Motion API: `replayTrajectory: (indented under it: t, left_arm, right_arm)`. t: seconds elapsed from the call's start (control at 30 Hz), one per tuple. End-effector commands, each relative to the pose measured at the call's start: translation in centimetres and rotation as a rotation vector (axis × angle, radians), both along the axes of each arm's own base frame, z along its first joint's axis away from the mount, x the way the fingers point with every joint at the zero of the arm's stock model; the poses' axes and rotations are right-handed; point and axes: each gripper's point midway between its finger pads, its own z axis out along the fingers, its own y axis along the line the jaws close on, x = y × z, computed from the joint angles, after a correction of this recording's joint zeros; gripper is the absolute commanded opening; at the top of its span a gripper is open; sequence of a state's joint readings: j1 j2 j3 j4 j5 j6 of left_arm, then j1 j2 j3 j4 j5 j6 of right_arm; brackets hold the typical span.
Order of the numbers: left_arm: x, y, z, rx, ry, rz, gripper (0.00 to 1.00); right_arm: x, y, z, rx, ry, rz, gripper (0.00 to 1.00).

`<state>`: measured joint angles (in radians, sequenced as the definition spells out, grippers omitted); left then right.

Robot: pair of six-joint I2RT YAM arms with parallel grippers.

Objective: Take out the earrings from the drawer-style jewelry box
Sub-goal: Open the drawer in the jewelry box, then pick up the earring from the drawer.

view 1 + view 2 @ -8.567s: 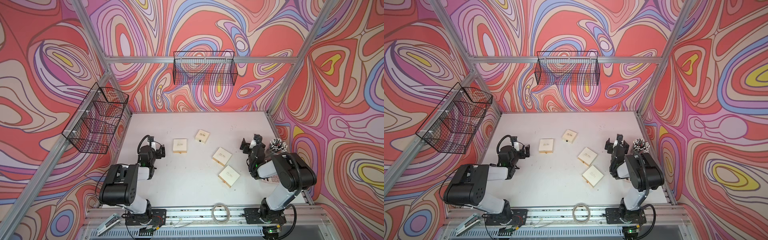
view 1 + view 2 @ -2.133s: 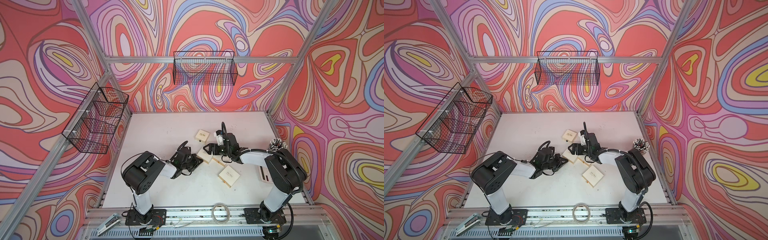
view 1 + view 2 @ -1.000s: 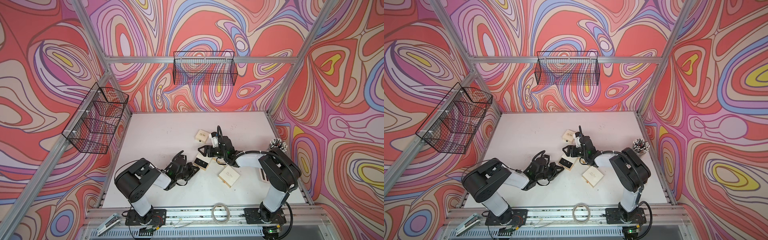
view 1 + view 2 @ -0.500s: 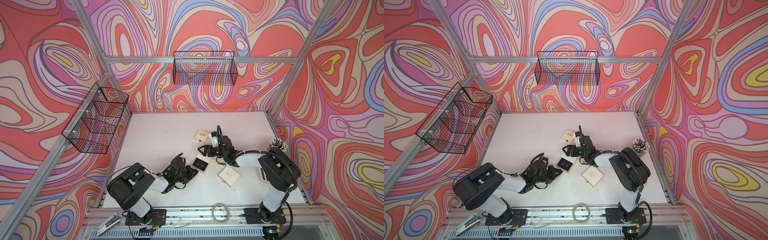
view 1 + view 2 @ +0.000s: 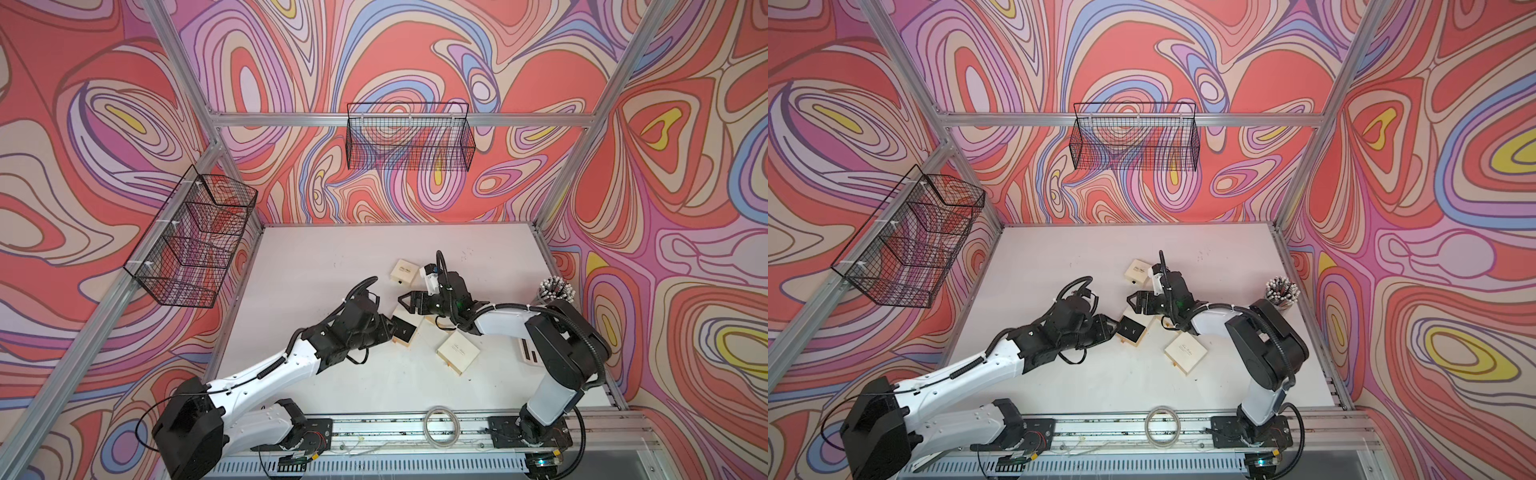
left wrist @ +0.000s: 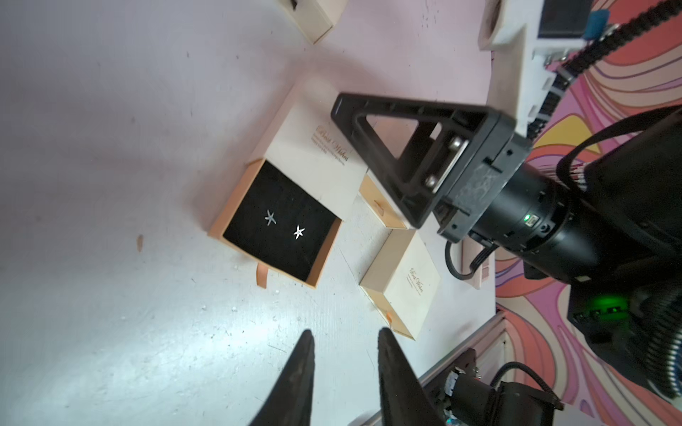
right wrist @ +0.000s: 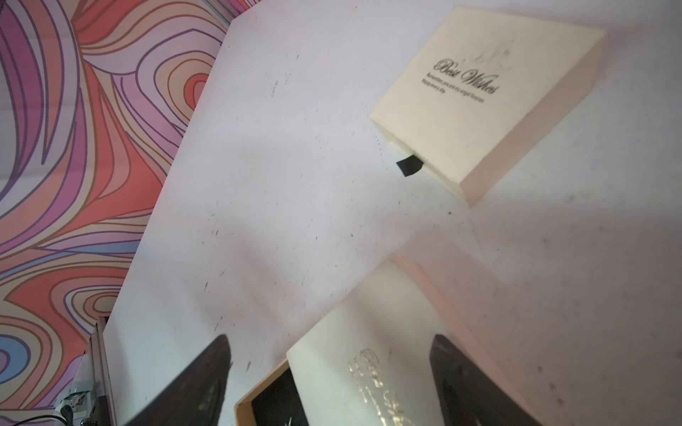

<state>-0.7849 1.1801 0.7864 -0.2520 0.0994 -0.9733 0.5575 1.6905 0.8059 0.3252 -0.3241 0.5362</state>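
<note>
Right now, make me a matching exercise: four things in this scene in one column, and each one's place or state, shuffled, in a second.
Things:
1. pair of tiny silvery star-shaped earrings
2. cream cardboard box with a black pull tab
3. bundle of black white-tipped sticks
4. long black wire basket

Places:
A. standing at the white table's right edge
B. drawer pushed in, farthest back of the boxes
C. hanging on the back wall
D. on the black lining of a pulled-out tan drawer

Pairs: 1-D, 2-B, 3-A, 4-C
</note>
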Motion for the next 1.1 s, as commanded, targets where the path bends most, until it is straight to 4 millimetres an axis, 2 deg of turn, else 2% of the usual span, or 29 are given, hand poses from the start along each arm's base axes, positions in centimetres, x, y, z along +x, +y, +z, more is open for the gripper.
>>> replayTrajectory:
  t: [0.0, 0.07, 0.23, 0.53, 0.83, 0.97, 1.07]
  left_arm:
    - [-0.9, 2.1, -3.2, 0.301, 0.071, -0.111, 0.31]
    - [-0.2, 1.1, -3.0, 0.337, 0.075, -0.153, 0.32]
    - [1.7, -1.1, -4.3, 0.419, 0.111, -0.221, 0.34]
    - [2.4, -3.9, -6.9, 0.505, 0.153, -0.296, 0.35]
    - [2.7, -4.6, -8.8, 0.585, 0.170, -0.293, 0.32]
    - [2.6, -4.7, -9.5, 0.611, 0.179, -0.283, 0.32]
    - [2.6, -4.4, -9.8, 0.629, 0.183, -0.268, 0.31]
  right_arm:
    - [0.1, -2.1, 2.9, -0.012, -0.063, -0.073, 0.88]
    - [0.4, -3.6, 3.8, -0.023, -0.076, -0.122, 0.88]
    - [0.7, -7.8, 6.1, 0.017, -0.113, -0.211, 0.89]
    - [0.5, -11.1, 8.1, -0.049, -0.191, -0.330, 0.98]
    - [0.0, -15.8, 10.0, -0.128, -0.249, -0.545, 0.98]
    - [-0.6, -16.8, 11.0, -0.130, -0.280, -0.586, 0.98]
    - [-0.6, -16.8, 11.3, -0.122, -0.286, -0.582, 0.98]
